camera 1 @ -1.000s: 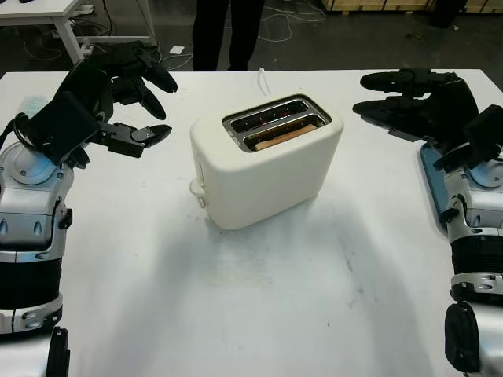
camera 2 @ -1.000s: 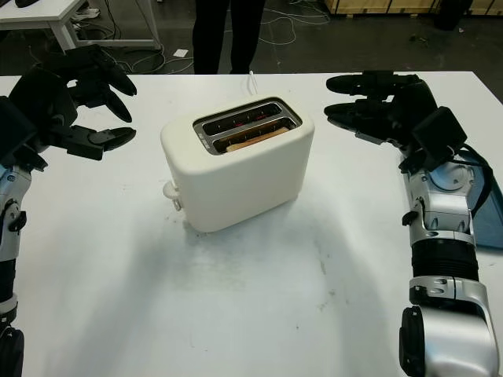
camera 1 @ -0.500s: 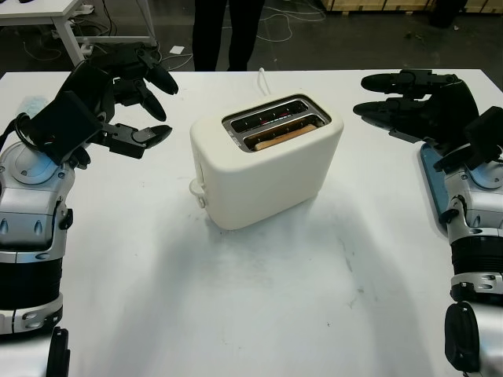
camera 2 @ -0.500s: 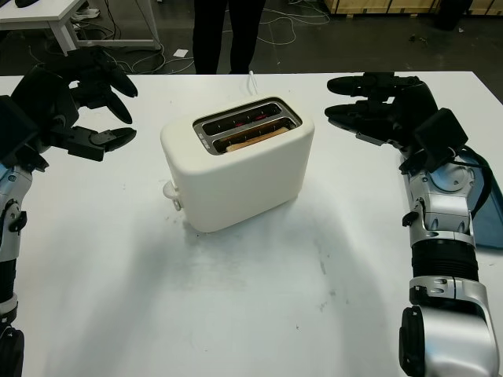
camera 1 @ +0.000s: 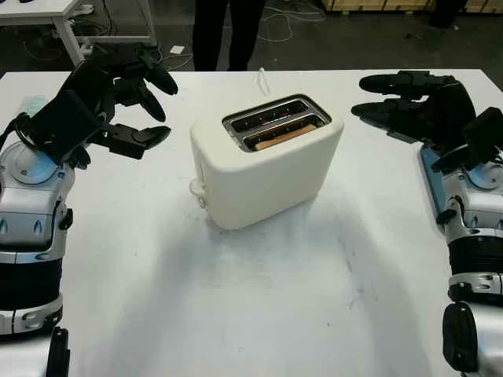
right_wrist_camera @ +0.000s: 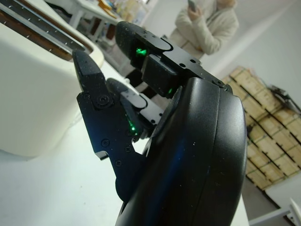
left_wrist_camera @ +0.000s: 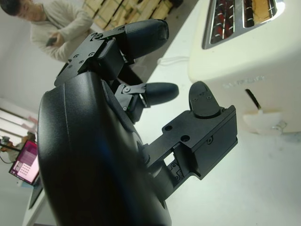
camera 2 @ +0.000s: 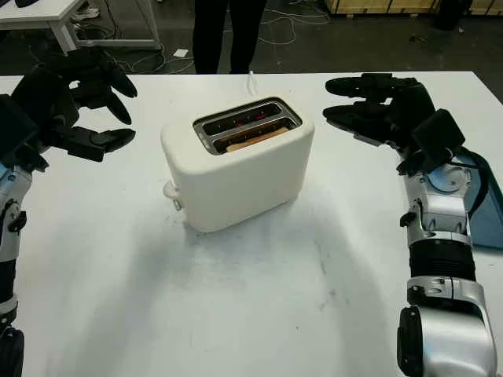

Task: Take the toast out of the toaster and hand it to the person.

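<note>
A cream two-slot toaster [camera 1: 263,161] stands in the middle of the white table [camera 1: 259,298]. A slice of toast [camera 1: 284,136] sits low in its nearer slot, with only the brown top edge showing. My left hand [camera 1: 137,94] hovers nearly closed to the toaster's left, a hand's width away from it. My right hand [camera 1: 393,102] hovers open to its right, fingers pointing at the toaster. A person in a light top [right_wrist_camera: 207,26] stands beyond the table, and dark legs [camera 1: 224,31] show at the far edge.
The toaster's lever knob [camera 1: 195,188] sticks out on its near left end, and its white cord [camera 1: 263,78] trails toward the far edge. A blue flat object [camera 2: 483,212] lies by the table's right edge, under my right arm. Stacked boxes line the back wall.
Both hands are still where they were. The toaster and toast are unmoved.
</note>
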Robot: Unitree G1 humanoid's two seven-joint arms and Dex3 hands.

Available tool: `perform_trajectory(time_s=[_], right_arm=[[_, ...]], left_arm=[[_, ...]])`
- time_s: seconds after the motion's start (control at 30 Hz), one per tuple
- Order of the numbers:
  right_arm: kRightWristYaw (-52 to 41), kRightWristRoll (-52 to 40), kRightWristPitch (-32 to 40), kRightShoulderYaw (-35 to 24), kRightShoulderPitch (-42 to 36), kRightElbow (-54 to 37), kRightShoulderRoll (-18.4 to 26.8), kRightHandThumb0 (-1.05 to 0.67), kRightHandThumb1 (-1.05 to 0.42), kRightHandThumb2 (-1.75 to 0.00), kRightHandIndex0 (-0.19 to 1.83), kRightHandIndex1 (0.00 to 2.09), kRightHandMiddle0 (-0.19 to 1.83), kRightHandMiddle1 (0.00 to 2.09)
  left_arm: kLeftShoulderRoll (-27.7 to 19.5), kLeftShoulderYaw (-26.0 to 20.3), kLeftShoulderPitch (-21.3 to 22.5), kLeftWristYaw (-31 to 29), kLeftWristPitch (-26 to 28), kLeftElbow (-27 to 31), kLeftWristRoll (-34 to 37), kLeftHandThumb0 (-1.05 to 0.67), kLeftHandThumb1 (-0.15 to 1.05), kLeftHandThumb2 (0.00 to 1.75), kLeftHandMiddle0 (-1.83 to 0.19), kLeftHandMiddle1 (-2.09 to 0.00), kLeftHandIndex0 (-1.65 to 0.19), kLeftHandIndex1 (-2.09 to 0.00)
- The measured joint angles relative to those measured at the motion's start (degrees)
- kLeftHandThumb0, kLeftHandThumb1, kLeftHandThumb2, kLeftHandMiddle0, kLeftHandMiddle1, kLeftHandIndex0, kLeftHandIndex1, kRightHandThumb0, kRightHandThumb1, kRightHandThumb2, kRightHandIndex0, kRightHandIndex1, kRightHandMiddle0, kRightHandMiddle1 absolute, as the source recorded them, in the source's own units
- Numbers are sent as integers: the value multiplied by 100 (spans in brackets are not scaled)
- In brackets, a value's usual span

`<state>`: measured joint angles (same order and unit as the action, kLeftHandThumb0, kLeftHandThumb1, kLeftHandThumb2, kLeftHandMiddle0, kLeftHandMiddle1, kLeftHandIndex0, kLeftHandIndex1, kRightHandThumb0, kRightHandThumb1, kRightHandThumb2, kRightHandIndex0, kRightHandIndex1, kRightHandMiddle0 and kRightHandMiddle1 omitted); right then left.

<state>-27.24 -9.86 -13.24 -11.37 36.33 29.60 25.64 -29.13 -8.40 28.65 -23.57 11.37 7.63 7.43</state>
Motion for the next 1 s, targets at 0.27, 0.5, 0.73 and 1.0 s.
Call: perform_trajectory(time_s=[0.27,0.5,0.73,1.0], right_arm=[[-6,-15,0,-6,-8,0,-1,-28,-75,0,113,0,103,0],[-6,-15,-2,-6,-8,30,-3,-28,-75,0,113,0,102,0],[-13,-15,-4,-7,-8,35,-3,-27,-75,0,112,0,102,0],[-24,-15,-84,-8,-8,40,-3,-30,-76,0,113,1,102,0]], left_arm=[[1,0,0,0,4,34,1,42,29,104,-52,-157,-46,-141],[1,0,0,0,3,50,2,42,28,105,-52,-158,-46,-143],[1,0,0,0,2,38,3,44,28,107,-52,-159,-45,-145],[14,0,0,0,65,102,3,45,30,105,-50,-160,-44,-145]])
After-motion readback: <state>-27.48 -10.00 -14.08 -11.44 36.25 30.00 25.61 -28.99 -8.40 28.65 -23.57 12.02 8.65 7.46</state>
